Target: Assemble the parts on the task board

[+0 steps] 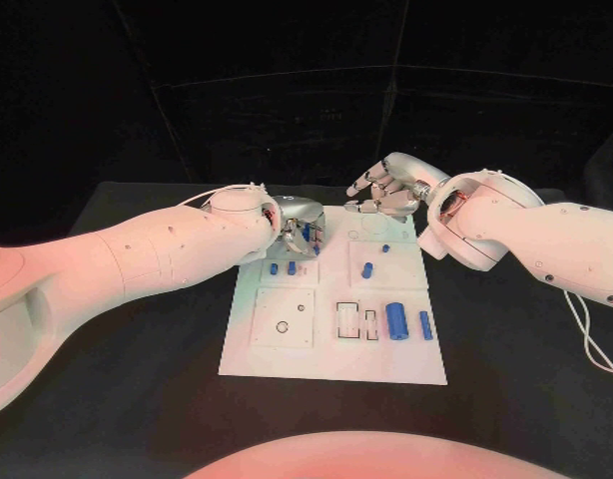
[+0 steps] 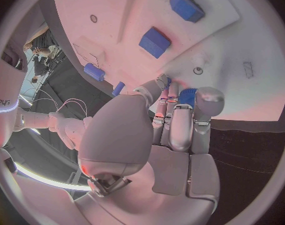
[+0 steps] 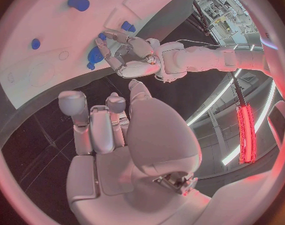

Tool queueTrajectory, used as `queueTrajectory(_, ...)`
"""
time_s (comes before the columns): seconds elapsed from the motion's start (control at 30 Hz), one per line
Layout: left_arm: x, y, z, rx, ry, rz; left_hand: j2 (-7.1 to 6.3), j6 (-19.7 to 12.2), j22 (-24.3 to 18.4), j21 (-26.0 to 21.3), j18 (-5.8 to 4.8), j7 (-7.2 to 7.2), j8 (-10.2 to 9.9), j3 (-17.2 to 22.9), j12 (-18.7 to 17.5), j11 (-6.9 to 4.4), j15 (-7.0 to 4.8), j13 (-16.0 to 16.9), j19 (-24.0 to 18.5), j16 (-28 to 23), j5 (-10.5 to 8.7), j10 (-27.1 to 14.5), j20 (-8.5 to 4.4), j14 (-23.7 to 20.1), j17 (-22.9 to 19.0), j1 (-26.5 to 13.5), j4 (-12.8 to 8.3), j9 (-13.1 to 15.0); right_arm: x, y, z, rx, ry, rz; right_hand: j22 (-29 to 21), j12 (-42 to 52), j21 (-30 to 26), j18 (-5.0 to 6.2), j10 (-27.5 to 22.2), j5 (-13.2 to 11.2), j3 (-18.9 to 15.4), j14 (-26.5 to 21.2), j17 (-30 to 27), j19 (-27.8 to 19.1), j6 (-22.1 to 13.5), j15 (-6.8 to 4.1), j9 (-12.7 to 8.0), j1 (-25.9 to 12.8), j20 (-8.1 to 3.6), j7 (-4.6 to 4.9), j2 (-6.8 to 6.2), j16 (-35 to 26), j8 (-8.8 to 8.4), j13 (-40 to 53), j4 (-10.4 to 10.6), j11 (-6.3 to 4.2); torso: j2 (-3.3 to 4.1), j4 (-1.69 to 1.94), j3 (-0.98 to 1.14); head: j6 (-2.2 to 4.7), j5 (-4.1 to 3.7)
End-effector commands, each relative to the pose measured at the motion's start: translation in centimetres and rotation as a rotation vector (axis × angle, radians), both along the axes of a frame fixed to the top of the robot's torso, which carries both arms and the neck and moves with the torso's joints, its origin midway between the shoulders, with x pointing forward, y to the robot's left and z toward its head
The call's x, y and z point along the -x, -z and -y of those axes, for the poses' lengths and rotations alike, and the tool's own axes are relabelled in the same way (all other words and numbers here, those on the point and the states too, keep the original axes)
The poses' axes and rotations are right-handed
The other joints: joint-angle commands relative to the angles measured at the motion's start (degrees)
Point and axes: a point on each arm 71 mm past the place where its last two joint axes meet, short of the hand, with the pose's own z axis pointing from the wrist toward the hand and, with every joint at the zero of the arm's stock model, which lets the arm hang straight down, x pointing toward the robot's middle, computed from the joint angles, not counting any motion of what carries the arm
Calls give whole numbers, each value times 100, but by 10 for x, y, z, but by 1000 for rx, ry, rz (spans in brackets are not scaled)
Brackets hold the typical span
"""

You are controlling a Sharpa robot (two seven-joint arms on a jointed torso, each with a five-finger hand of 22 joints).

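Pinching a blue part (image 2: 187, 97), the left hand (image 1: 301, 228) meets the task board (image 1: 332, 359).

The head camera looked steeply down on the bench (image 1: 134, 399) and the task board (image 1: 332, 354) from above. Each wrist camera sat close behind its own hand, facing the board's far end. The right wrist view also caught the left hand (image 3: 127, 55), which the head view shared.

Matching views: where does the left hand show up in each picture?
Head view: left hand over the white board's far left corner.
Left wrist view: left hand fills the middle, fingertips at the board.
Right wrist view: left hand beside the board's edge.
Shared landmark: the white board.
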Motion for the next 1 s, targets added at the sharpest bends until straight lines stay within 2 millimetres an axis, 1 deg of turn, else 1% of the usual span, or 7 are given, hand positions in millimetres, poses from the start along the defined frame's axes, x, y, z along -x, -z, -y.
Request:
queueTrajectory(0.03, 3, 8, -2, -31, -2, -32, 47, 55, 27, 39, -98, 2, -47, 59, -45, -6, -37, -7, 43, 28, 0, 60, -12, 22, -1, -11, -13, -5, 0, -2, -1, -6, -4, 7, -2, -30, -17, 99, -35, 22, 13, 193, -1, -40, -30, -47, -6, 51, 13, 23, -7, -33, 14, 1, 34, -13, -5, 7, -1, 2, -2)
queueTrajectory(0.33, 7, 1, -5, 42, 1, 20, 22, 90, 94, 101, -110, 26, -77, 138, -86, 5, -32, -18, 71, 52, 0, 99, -14, 41, 18, -31, -51, -5, 0, -2, 0, -6, 0, 9, -2, -30, -17, 99, -35, 22, 13, 193, -1, -40, -30, -47, -6, 51, 13, 23, -7, -33, 14, 1, 34, -13, -6, 12, -2, 18, 4)
queueTrajectory(0.5, 10, -9, -7, 110, -9, 17, 7, 102, 119, 124, -115, 37, -93, 171, -106, 11, -28, -21, 82, 55, 1, 113, -12, 47, 10, -44, -67, -6, -1, -2, 2, -5, 5, 10, -2, -30, -17, 99, -35, 22, 13, 193, -1, -40, -30, -47, -6, 51, 13, 23, -7, -33, 14, 1, 34, -13, -6, 6, -3, 29, 9)
queueTrajectory(0.63, 10, -19, -9, 149, -19, 19, 0, 103, 126, 131, -116, 44, -105, 189, -121, 17, -25, -24, 85, 55, 1, 112, -10, 48, 4, -53, -72, -8, -2, -1, 5, -3, 12, 10, -2, -30, -17, 99, -35, 22, 13, 193, -1, -40, -30, -47, -6, 51, 13, 23, -7, -33, 14, 1, 34, -13, -7, 16, -4, 42, 14)
queueTrajectory(0.77, 9, -28, -16, 184, -40, 14, 0, 103, 126, 131, -116, 44, -105, 189, -121, 17, -25, -24, 85, 55, 1, 112, -10, 48, 4, -53, -72, -8, -2, -1, 5, -2, 11, 8, -2, -30, -17, 99, -35, 22, 13, 193, -1, -40, -30, -47, -6, 51, 13, 23, -7, -33, 14, 1, 34, -13, -4, 13, 0, 60, 32)
queueTrajectory(0.9, 9, -31, -24, 192, -59, 2, -4, 109, 130, 133, -116, 49, -111, 202, -129, 20, -22, -25, 86, 56, 1, 118, -8, 50, 0, -63, -75, -8, -1, -1, 6, -1, 11, 6, -2, -30, -17, 99, -35, 22, 13, 193, -1, -40, -30, -47, -6, 51, 13, 23, -7, -33, 14, 1, 34, -13, 2, 14, -7, 67, 37)
queueTrajectory(1.0, 8, -32, -33, 186, -76, -10, -7, 118, 139, 140, -118, 51, -114, 211, -133, 21, -20, -25, 89, 58, 0, 126, -7, 52, 1, -71, -77, -7, -2, -1, 6, 1, 13, 5, -2, -30, -17, 99, -35, 22, 13, 193, -1, -40, -30, -47, -6, 51, 13, 23, -7, -33, 14, 1, 34, -13, -2, 17, -4, 65, 47)
